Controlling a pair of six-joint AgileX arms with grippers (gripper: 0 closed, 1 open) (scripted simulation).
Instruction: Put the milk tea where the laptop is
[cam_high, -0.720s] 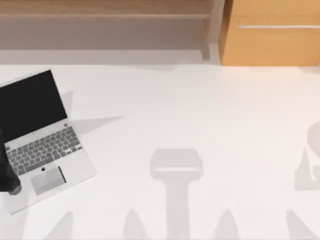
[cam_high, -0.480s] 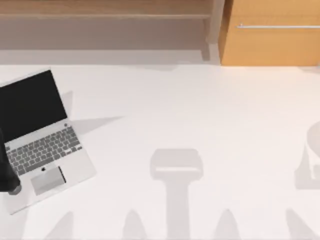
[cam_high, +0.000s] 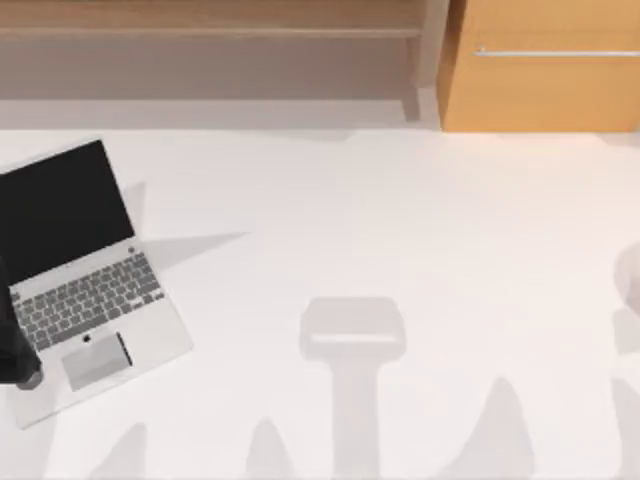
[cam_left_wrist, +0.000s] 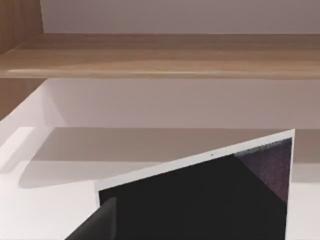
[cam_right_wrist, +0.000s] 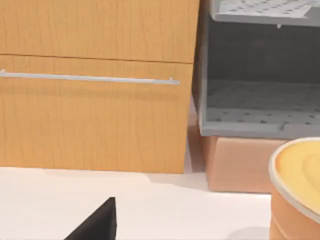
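From above, I see the laptop (cam_high: 85, 280) lying open at the left side of the white table (cam_high: 400, 230), turned at an angle, its black screen toward the back and its grey keys and light trackpad toward the near edge. A dark part of my left arm (cam_high: 15, 350) sits at the far left edge of the table, just beside the near left corner of the laptop. I cannot tell how far its claw is open, nor whether it has hold of anything.

In the left wrist view, the laptop's screen (cam_left_wrist: 210, 200) stands upright close ahead, with a pale wooden shelf (cam_left_wrist: 160, 55) beyond it. One dark finger (cam_left_wrist: 97, 225) juts in at the lower edge of that picture.

In the right wrist view, the milk tea (cam_right_wrist: 295, 190) stands upright on the table, close to the camera, its yellow-orange top and pale rim cut off by the picture's edge. One dark finger (cam_right_wrist: 95, 222) of my right claw lies apart from the cup, not touching it; I cannot tell how wide the claw stands. Behind the cup are a wooden drawer front (cam_right_wrist: 95, 85) with a metal handle (cam_right_wrist: 90, 78), a grey rack (cam_right_wrist: 260, 100) and a tan box (cam_right_wrist: 237, 162) under it.
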